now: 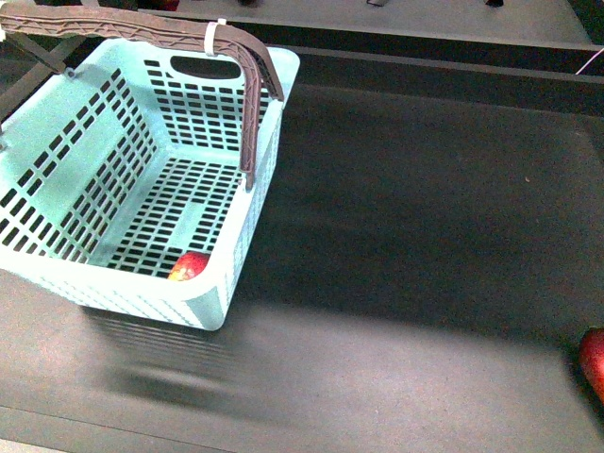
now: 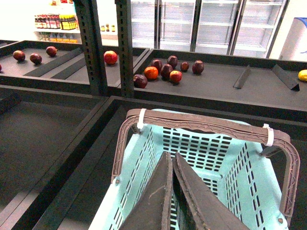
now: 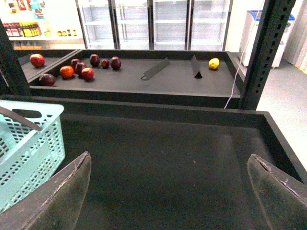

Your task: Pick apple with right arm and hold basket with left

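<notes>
Basket (image 1: 113,170) light blue, slotted walls, brown handle (image 2: 201,122) up, sitting on dark tabletop (image 1: 406,236). Apple (image 1: 188,266) inside at its near corner, nothing else in there. Left jaws (image 2: 171,201) pressed together above basket interior, gripping nothing visible. Right jaws (image 3: 168,191) spread wide, empty, basket off to one side. Darker apple (image 1: 594,363) at tabletop edge.

Apple (image 1: 189,266): lower part hidden behind basket (image 1: 113,283) wall. Second apple (image 1: 594,363): cut by frame edge. Basket shadow: blurred.
</notes>
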### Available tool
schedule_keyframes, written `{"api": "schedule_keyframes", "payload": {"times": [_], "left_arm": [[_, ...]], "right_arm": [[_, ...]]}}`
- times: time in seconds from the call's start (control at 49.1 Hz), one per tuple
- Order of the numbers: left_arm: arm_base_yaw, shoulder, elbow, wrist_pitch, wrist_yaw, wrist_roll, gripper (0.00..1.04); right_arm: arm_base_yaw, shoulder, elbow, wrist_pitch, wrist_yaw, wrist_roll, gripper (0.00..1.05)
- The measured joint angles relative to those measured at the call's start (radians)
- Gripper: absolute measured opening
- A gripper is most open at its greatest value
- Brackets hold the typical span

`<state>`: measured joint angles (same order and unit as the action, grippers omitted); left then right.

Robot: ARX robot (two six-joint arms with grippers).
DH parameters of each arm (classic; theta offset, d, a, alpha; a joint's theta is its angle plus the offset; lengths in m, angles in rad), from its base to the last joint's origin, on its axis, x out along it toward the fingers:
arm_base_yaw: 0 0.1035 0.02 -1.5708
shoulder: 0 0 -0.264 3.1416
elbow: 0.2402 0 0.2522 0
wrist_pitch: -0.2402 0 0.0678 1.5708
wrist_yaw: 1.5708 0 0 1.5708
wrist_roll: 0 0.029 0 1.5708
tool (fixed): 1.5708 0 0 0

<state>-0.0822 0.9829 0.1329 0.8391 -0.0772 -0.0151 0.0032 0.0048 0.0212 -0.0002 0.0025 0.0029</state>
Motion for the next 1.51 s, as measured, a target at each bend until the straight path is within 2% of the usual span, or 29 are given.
{"api": "schedule_keyframes", "payload": {"times": [0.082,0.163,0.265,0.856,1.508], "left_arm": [[0.044,-0.048,-0.019,-0.028,0.066,0.002,0.03],[0.077,-0.119,-0.045,-0.071,0.071,0.003,0.03],[0.078,-0.139,-0.092,-0.039,0.077,0.003,0.03],[0.078,-0.52,-0.118,-0.381,0.077,0.004,0.03],[0.079,-0.793,-0.118,-0.649,0.077,0.004,0.03]], "right_arm": [[0.0,0.0,0.0,0.0,0.0,0.0,0.96],[0.0,0.0,0.0,0.0,0.0,0.0,0.96],[0.0,0.0,0.0,0.0,0.0,0.0,0.96],[0.0,0.0,0.0,0.0,0.0,0.0,0.96],[0.0,0.0,0.0,0.0,0.0,0.0,0.96]]}}
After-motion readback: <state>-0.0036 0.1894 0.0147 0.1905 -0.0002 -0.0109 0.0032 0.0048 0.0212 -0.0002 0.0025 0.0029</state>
